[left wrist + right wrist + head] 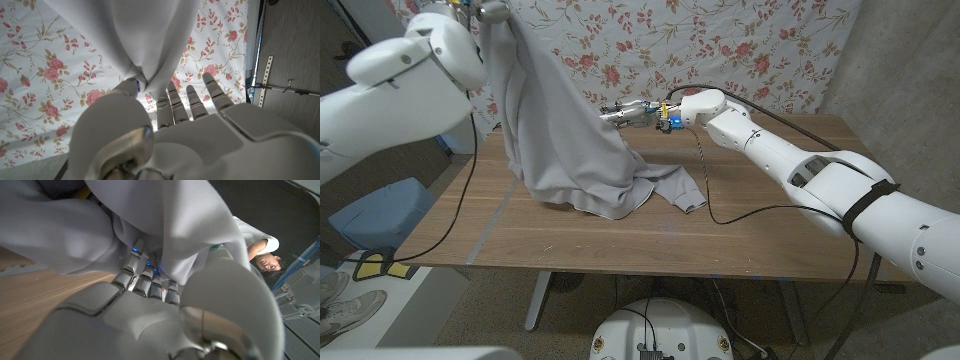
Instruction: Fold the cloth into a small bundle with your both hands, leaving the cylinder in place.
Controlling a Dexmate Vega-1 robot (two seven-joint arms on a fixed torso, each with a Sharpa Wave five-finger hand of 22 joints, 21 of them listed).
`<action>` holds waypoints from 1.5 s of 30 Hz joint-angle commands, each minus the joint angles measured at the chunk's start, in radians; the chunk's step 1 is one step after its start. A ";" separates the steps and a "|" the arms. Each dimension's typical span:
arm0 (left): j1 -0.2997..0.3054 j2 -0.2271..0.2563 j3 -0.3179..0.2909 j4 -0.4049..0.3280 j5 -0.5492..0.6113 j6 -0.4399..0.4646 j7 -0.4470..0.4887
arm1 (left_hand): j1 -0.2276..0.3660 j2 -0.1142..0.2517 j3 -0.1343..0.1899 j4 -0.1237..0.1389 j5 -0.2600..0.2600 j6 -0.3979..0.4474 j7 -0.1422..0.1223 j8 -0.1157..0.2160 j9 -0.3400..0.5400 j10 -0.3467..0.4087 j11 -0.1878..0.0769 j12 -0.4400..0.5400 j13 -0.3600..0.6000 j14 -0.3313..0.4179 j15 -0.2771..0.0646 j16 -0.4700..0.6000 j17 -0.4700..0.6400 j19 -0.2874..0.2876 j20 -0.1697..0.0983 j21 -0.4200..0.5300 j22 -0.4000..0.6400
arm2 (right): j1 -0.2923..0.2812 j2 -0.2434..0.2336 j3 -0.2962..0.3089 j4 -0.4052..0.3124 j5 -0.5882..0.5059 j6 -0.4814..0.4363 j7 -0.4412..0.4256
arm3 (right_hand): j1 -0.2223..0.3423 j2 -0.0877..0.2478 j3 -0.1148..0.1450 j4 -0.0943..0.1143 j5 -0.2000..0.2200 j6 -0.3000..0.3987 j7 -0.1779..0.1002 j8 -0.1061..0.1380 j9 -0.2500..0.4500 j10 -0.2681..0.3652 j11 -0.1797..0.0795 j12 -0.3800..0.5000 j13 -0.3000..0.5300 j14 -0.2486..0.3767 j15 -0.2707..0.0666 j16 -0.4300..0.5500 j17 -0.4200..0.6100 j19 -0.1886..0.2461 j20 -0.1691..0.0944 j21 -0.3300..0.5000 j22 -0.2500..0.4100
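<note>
Matt cloth, glossy plastic, smooth wood.

The pale grey cloth looks soft and matt, a thin fabric hanging in smooth folds. The brown wooden table has a smooth, low-sheen top with visible grain. The white left hand and white right hand have smooth, glossy plastic shells, with a shiny metal fitting at the left wrist. The floral backdrop is printed matt fabric.

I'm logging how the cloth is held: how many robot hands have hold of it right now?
2. The left hand pinches the cloth and holds it lifted high at the table's far left; the right hand grips its edge at mid-table, far side.
</note>
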 commanded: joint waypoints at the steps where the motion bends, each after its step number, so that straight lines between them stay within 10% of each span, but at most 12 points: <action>1: 0.047 -0.456 0.070 0.423 1.910 -0.192 -1.325 | 0.004 0.011 0.006 -0.006 -0.003 0.027 -0.029 0.010 -0.001 0.008 -0.006 0.000 0.002 0.004 -0.006 0.000 0.003 0.000 -0.007 0.009 0.000 | 0.162 0.158 -0.001 0.445 -0.020 0.094 0.182 | -0.089 -0.074 -0.098 0.024 0.055 -0.087 0.015 0.002 0.000 -0.046 0.012 0.005 -0.011 -0.089 0.019 0.003 -0.032 -0.069 0.007 -0.074 0.004; 4: 0.110 -0.574 -0.037 0.454 1.982 -0.320 -1.291 | 0.002 0.010 0.006 -0.006 -0.004 0.028 -0.029 0.010 -0.006 0.009 -0.006 0.000 0.002 0.008 -0.005 0.001 0.003 -0.001 -0.008 0.009 -0.001 | 0.170 0.162 0.003 0.456 -0.029 0.077 0.183 | -0.125 -0.082 -0.193 0.018 0.128 -0.222 0.016 -0.002 -0.004 -0.160 0.023 -0.007 -0.029 -0.165 0.037 0.011 -0.067 -0.124 0.082 -0.151 0.007; 11: 0.183 -0.749 -0.176 0.467 2.036 -0.511 -1.221 | -0.005 -0.001 0.002 -0.009 -0.007 0.032 -0.025 0.010 -0.018 0.010 -0.004 -0.003 0.001 0.010 -0.006 0.001 0.002 -0.006 -0.006 0.009 -0.003 | 0.161 0.153 0.034 0.458 -0.020 0.076 0.165 | -0.139 -0.065 -0.238 0.019 0.164 -0.368 0.002 -0.013 -0.004 -0.195 0.034 0.003 -0.035 -0.180 0.054 0.020 -0.085 -0.128 0.116 -0.185 0.008; 13: 0.204 -0.768 -0.208 0.435 1.979 -0.548 -1.195 | -0.020 -0.013 0.016 -0.024 -0.005 -0.081 0.003 -0.086 -0.096 -0.025 0.030 -0.032 -0.010 -0.003 0.007 -0.010 -0.010 -0.025 0.013 0.004 -0.009 | 0.158 0.149 0.046 0.458 -0.014 0.076 0.160 | -0.142 -0.060 -0.242 0.021 0.168 -0.389 -0.001 -0.012 -0.004 -0.196 0.035 0.004 -0.036 -0.178 0.056 0.023 -0.087 -0.125 0.117 -0.188 0.008; 15: 0.234 -0.783 -0.236 0.396 1.885 -0.557 -1.118 | -0.096 -0.056 -0.018 -0.031 -0.038 -0.264 0.072 -0.279 -0.227 -0.090 0.087 -0.055 -0.031 -0.041 0.050 -0.022 -0.026 -0.078 0.058 -0.019 -0.015 | 0.156 0.144 0.055 0.457 -0.010 0.078 0.157 | -0.145 -0.052 -0.244 0.023 0.172 -0.384 0.001 -0.004 -0.004 -0.193 0.041 0.007 -0.037 -0.171 0.057 0.027 -0.088 -0.120 0.119 -0.190 0.008; 18: 0.263 -0.800 -0.257 0.355 1.798 -0.570 -1.029 | -0.163 -0.034 -0.087 -0.035 -0.137 -0.425 0.043 -0.458 -0.350 -0.140 0.119 -0.058 -0.050 -0.075 0.092 -0.018 -0.029 -0.121 0.097 -0.042 -0.014 | 0.144 0.134 0.076 0.452 0.006 0.094 0.161 | -0.152 -0.025 -0.250 0.031 0.183 -0.330 0.018 0.023 -0.003 -0.161 0.054 0.023 -0.040 -0.147 0.057 0.040 -0.093 -0.098 0.122 -0.196 0.009; 21: 0.288 -0.817 -0.249 0.345 1.791 -0.560 -0.917 | -0.185 -0.020 -0.110 -0.051 -0.186 -0.537 0.013 -0.563 -0.415 -0.171 0.131 -0.059 -0.063 -0.080 0.101 -0.017 -0.033 -0.134 0.104 -0.050 -0.013 | 0.132 0.124 0.097 0.445 0.022 0.109 0.166 | -0.156 0.001 -0.254 0.037 0.190 -0.262 0.029 0.044 -0.003 -0.120 0.057 0.037 -0.044 -0.122 0.052 0.052 -0.100 -0.069 0.113 -0.199 0.010; 27: 0.346 -0.863 -0.258 0.295 1.606 -0.542 -0.645 | -0.211 -0.011 -0.110 -0.058 -0.211 -0.593 -0.016 -0.633 -0.469 -0.163 0.123 -0.050 -0.074 -0.048 0.092 -0.007 -0.033 -0.126 0.104 -0.050 -0.011 | 0.104 0.098 0.129 0.411 0.048 0.131 0.187 | -0.152 0.025 -0.255 0.038 0.193 -0.203 0.036 0.057 -0.004 -0.097 0.060 0.042 -0.049 -0.091 0.052 0.063 -0.108 -0.038 0.091 -0.201 0.010; 33: 0.380 -0.859 -0.233 0.247 1.552 -0.541 -0.611 | -0.244 0.013 -0.106 -0.055 -0.234 -0.502 -0.017 -0.641 -0.520 -0.095 0.114 -0.022 -0.085 0.023 0.061 0.012 -0.034 -0.091 0.100 -0.038 -0.009 | -0.024 -0.011 0.162 0.133 0.081 0.070 0.113 | -0.079 0.134 -0.202 0.017 0.189 -0.120 0.053 0.067 -0.003 -0.092 0.072 0.037 -0.056 -0.039 0.055 0.081 -0.125 0.024 0.064 -0.204 0.011; 38: 0.441 -0.878 -0.242 0.208 1.386 -0.551 -0.493 | -0.235 0.083 -0.067 -0.064 -0.251 -0.459 0.001 -0.663 -0.562 -0.040 0.125 -0.004 -0.096 0.073 0.039 0.016 -0.038 -0.054 0.054 -0.020 -0.007 | -0.113 -0.063 0.193 -0.001 0.128 0.044 0.041 | 0.019 0.263 -0.110 -0.026 0.133 0.033 0.050 0.089 -0.003 0.056 0.065 0.075 -0.063 -0.010 0.024 0.086 -0.154 0.073 0.018 -0.222 0.010; 45: 0.518 -0.845 -0.326 0.161 1.064 -0.605 -0.405 | -0.263 0.128 -0.015 -0.008 -0.287 -0.437 0.073 -0.702 -0.604 -0.024 0.141 -0.009 -0.113 0.092 0.064 0.008 -0.036 -0.004 0.046 0.006 -0.007 | -0.211 -0.112 0.225 -0.118 0.186 0.046 -0.020 | -0.013 0.299 0.004 0.028 0.059 0.157 0.058 0.098 -0.002 0.109 0.048 0.075 -0.075 0.001 -0.015 0.087 -0.164 0.068 -0.040 -0.248 0.010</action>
